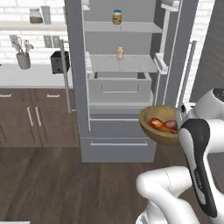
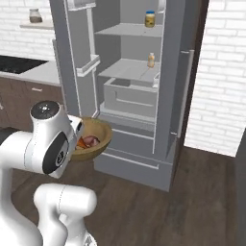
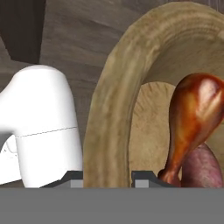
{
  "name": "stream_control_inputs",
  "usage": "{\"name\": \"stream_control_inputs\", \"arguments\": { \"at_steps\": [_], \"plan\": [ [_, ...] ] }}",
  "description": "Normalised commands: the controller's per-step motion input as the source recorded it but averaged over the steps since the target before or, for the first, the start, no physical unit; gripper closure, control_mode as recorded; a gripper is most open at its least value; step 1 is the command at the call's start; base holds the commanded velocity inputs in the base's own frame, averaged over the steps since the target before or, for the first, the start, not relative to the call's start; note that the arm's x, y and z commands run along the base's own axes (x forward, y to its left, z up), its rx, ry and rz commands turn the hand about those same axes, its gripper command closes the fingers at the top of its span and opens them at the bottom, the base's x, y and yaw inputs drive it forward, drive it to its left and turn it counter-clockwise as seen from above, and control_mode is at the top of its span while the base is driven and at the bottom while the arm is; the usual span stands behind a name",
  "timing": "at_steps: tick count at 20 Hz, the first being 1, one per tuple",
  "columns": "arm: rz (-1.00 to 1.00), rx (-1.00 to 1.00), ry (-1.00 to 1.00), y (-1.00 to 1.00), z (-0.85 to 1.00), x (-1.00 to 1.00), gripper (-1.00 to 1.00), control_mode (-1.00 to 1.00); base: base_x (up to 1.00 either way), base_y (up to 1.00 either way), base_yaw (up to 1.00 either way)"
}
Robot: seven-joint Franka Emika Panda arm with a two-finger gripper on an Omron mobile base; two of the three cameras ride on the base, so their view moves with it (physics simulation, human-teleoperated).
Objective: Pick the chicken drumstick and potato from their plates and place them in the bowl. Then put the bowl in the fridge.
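Bowl [image 3: 105,118] rim in closed tool [image 3: 107,177]

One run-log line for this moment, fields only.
phase: carrying to fridge | gripper: shut on bowl rim | contents: chicken drumstick, potato | fridge doors: open

The fridge [image 1: 118,87] stands open on the dark wood floor [image 1: 52,183]. Its upper shelf [image 1: 122,27] bears a yellow jar [image 1: 117,16]; the shelf below [image 1: 122,64] bears a small bottle [image 1: 120,53], above a drawer [image 1: 119,83].
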Motion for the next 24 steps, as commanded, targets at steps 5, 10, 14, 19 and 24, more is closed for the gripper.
{"name": "stream_control_inputs", "arguments": {
  "at_steps": [5,10,14,19,24],
  "plan": [
    [0.00,0.00,0.00,0.00,0.00,0.00,1.00,1.00,1.00,0.19,0.02],
    [0.00,0.00,0.00,0.00,0.00,0.00,1.00,1.00,1.00,0.20,0.01],
    [0.00,0.00,0.00,0.00,0.00,0.00,1.00,1.00,0.91,0.17,-0.15],
    [0.00,0.00,0.00,0.00,0.00,0.00,1.00,1.00,0.50,0.25,-0.51],
    [0.00,0.00,0.00,0.00,0.00,0.00,1.00,1.00,0.26,0.62,-0.36]
  ]
}}
